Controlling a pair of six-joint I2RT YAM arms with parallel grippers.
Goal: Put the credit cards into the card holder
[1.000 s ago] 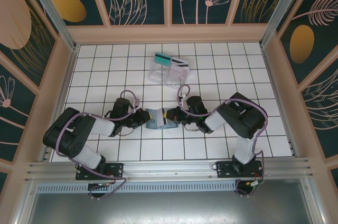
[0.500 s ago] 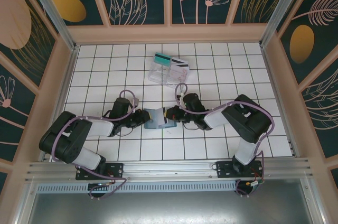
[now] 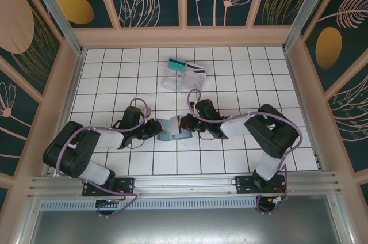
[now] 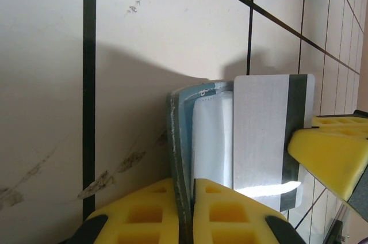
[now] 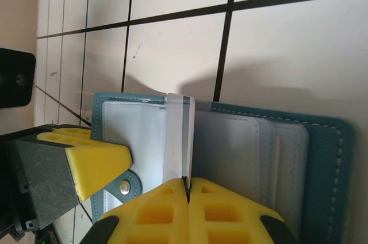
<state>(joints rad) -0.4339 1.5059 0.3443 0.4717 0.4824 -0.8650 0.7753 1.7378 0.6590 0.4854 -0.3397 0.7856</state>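
While my left gripper (image 4: 185,189) pinches shut on the holder (image 4: 210,140), my right gripper (image 5: 187,182) squeezes a white card (image 5: 177,134) over the holder's middle.

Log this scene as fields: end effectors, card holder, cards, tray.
left end effector: shut on one flap of the card holder
right end effector: shut on the held card, whitish with a dark stripe
card holder: open, blue-grey inside showing
held card: over the holder's inside; slot entry unclear
clear tray: farther back
other cards: teal-green card, striped card, at tray's far edge
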